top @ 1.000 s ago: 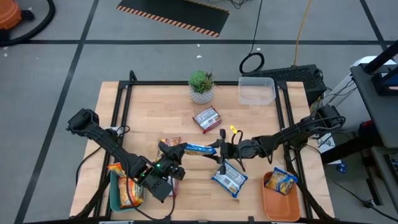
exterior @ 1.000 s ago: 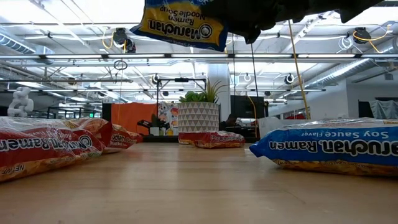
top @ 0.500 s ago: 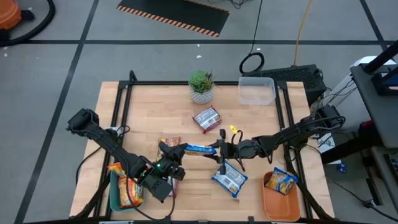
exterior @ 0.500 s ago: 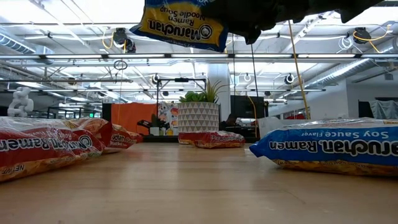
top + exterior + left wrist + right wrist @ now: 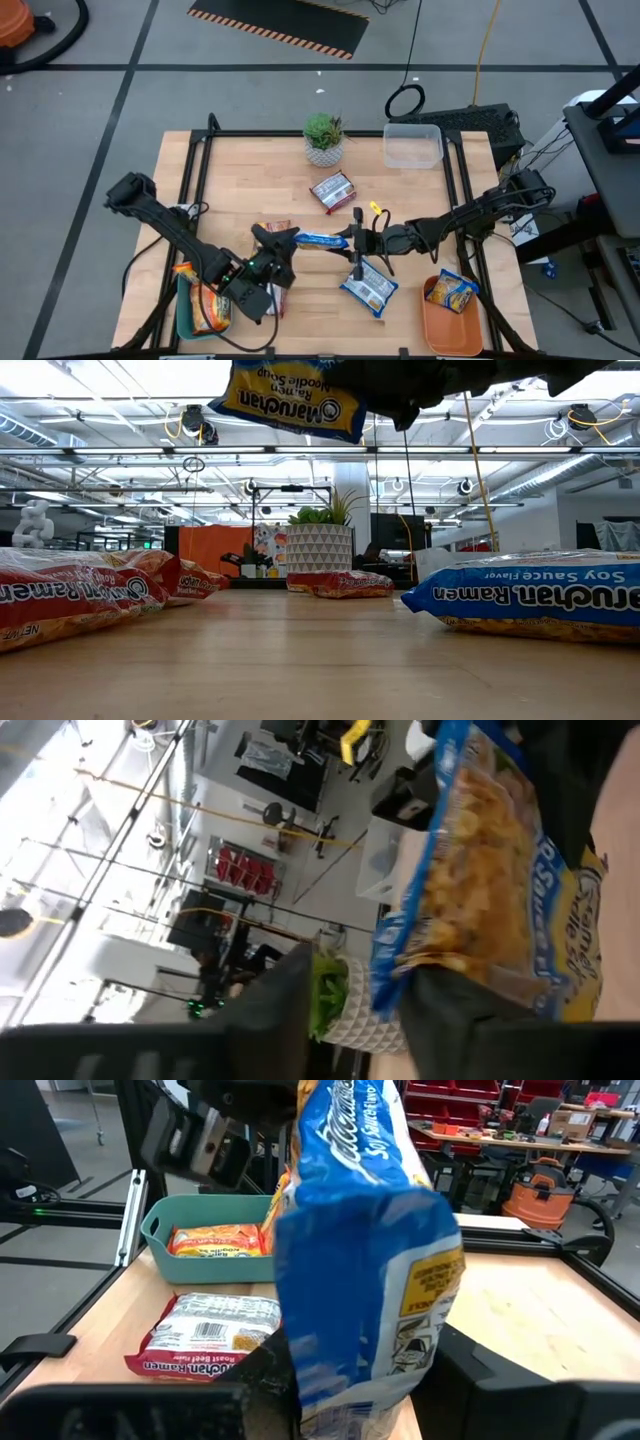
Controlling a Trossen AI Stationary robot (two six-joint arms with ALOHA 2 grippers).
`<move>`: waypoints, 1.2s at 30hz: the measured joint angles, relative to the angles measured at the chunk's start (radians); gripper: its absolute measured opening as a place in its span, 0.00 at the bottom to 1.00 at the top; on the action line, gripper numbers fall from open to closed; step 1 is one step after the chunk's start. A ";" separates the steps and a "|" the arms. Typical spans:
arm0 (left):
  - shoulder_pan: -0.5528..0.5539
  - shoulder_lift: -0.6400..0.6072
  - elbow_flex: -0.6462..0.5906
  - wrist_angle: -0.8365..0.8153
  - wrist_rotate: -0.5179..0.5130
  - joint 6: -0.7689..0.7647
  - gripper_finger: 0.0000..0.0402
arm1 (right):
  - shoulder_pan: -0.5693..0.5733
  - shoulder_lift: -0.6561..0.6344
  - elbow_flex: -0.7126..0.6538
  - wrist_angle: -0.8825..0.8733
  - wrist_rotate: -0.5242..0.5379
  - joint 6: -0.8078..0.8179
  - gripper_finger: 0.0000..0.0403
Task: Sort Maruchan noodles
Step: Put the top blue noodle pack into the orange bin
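A blue-and-yellow Maruchan packet (image 5: 320, 240) hangs in the air between my two grippers; it also shows in the low view (image 5: 290, 400). My right gripper (image 5: 352, 239) is shut on its right end. My left gripper (image 5: 288, 240) stands open around its left end (image 5: 400, 970), with a gap beside one finger. A blue-white packet (image 5: 368, 285) and three red packets (image 5: 331, 189) (image 5: 272, 231) lie flat on the table. My right gripper pinches the packet's right end (image 5: 350, 1370) between its two fingers, coming level from the table's right side. The packet stands on edge, lifted clear of the table, and reaches out toward my left gripper. My left gripper's fingers (image 5: 470, 1020) flank the packet's other end; I cannot tell whether they touch it.
A teal tray (image 5: 183, 318) at the near left holds an orange packet (image 5: 210, 308). An orange tray (image 5: 448, 328) at the near right holds a yellow-and-blue packet (image 5: 452, 292). A potted plant (image 5: 323, 138) and a clear tub (image 5: 412, 146) stand at the far edge.
My left gripper has opened around the packet's left end and rolled a little. The packet has stayed in the air in my right gripper.
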 joint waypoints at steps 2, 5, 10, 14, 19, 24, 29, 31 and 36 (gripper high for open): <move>-0.007 -0.011 0.000 -0.002 0.000 -0.027 0.47 | 0.000 0.000 0.000 -0.002 -0.001 0.004 0.28; -0.022 -0.019 0.000 -0.002 -0.004 -0.041 0.59 | 0.000 0.000 0.000 -0.002 -0.004 0.006 0.27; -0.060 -0.029 0.000 -0.004 -0.060 -0.042 0.67 | 0.000 -0.001 0.000 -0.016 -0.003 0.027 0.28; -0.096 -0.080 0.000 -0.004 -0.115 -0.096 0.67 | -0.001 -0.029 0.000 -0.099 0.003 0.052 0.27; -0.178 -0.181 0.000 -0.037 -0.146 -0.212 0.67 | 0.005 -0.096 0.000 -0.190 0.007 0.105 0.27; -0.248 -0.252 0.000 -0.139 -0.145 -0.353 0.67 | 0.036 -0.162 0.000 -0.246 0.007 0.133 0.27; -0.291 -0.288 0.000 -0.212 -0.145 -0.396 0.67 | 0.079 -0.218 0.000 -0.283 0.091 0.158 0.27; -0.301 -0.293 0.000 -0.224 -0.145 -0.344 0.67 | 0.095 -0.234 0.000 -0.290 0.124 0.157 0.27; -0.305 -0.297 0.000 -0.225 -0.146 -0.207 0.67 | 0.121 -0.264 0.000 -0.289 0.139 0.157 0.27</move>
